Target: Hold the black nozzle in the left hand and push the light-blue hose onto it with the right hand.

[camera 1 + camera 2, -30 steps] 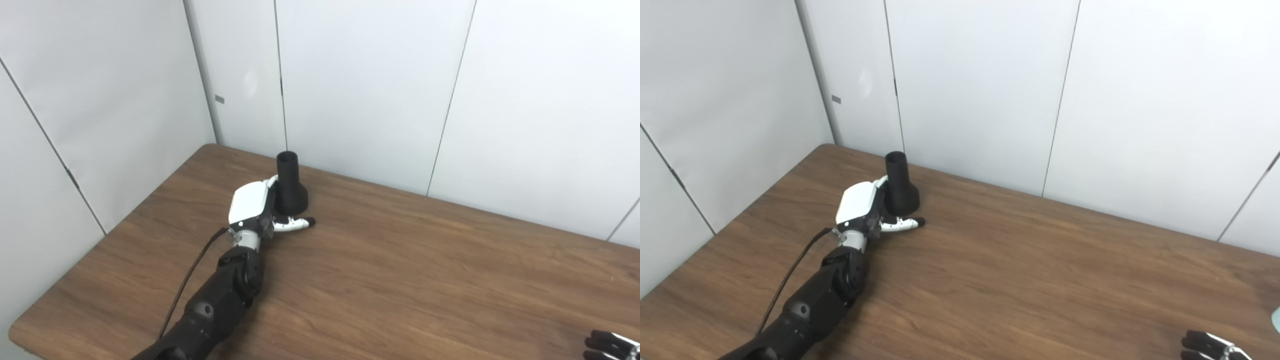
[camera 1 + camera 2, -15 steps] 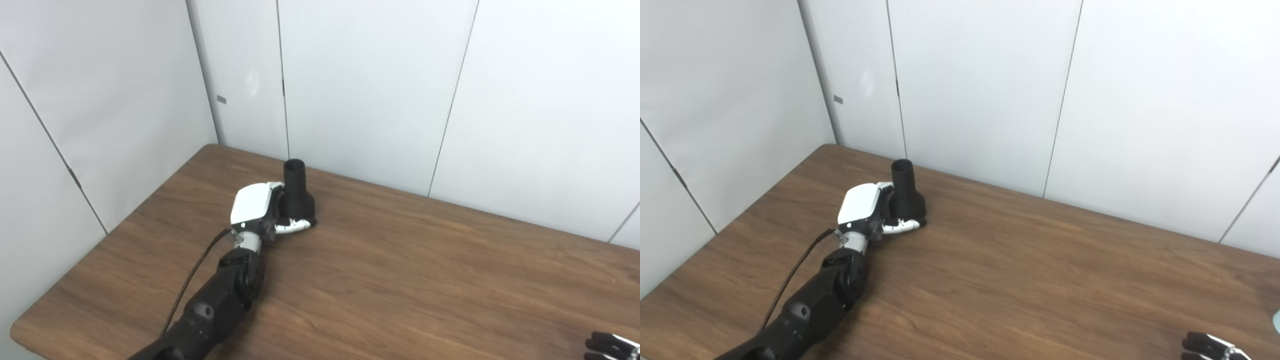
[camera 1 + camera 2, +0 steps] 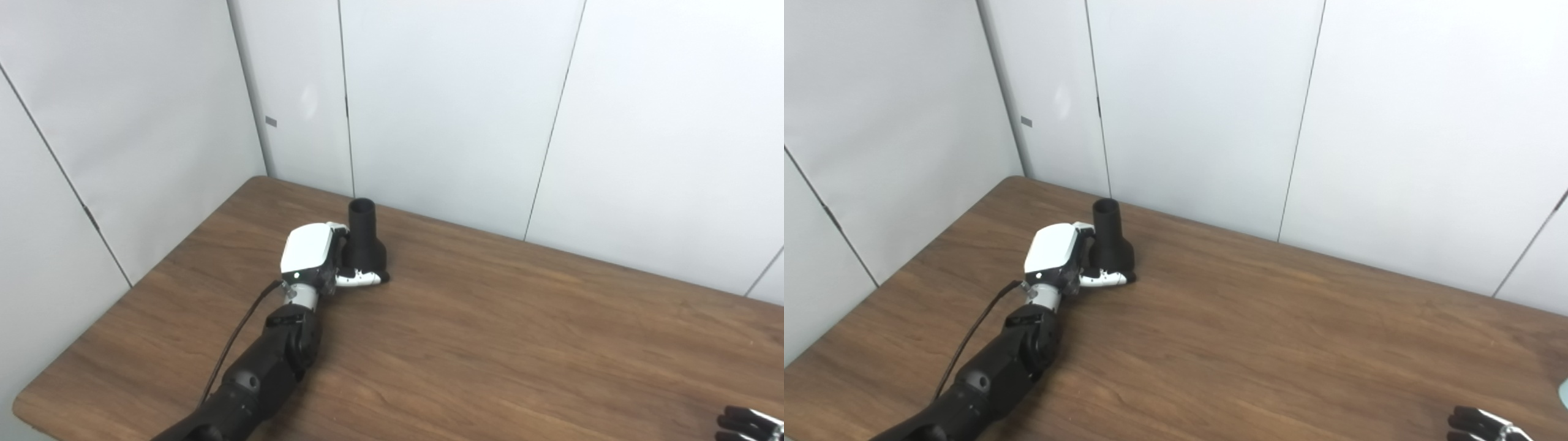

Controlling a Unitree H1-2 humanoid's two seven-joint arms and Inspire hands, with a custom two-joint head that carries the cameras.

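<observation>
The left hand (image 3: 315,257) wraps the flared base of the upright black nozzle (image 3: 364,242) at the counter's (image 3: 490,343) far left, keeping its mouth free for the hose, barely in view here.

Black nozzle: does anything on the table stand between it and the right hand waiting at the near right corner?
Nothing visible does. Bare wooden table lies between the black nozzle, gripped by the left hand, and the right hand.

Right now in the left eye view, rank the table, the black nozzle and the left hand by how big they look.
1. Table, by far.
2 and 3. Left hand and black nozzle look alike in size; not ranked.
</observation>
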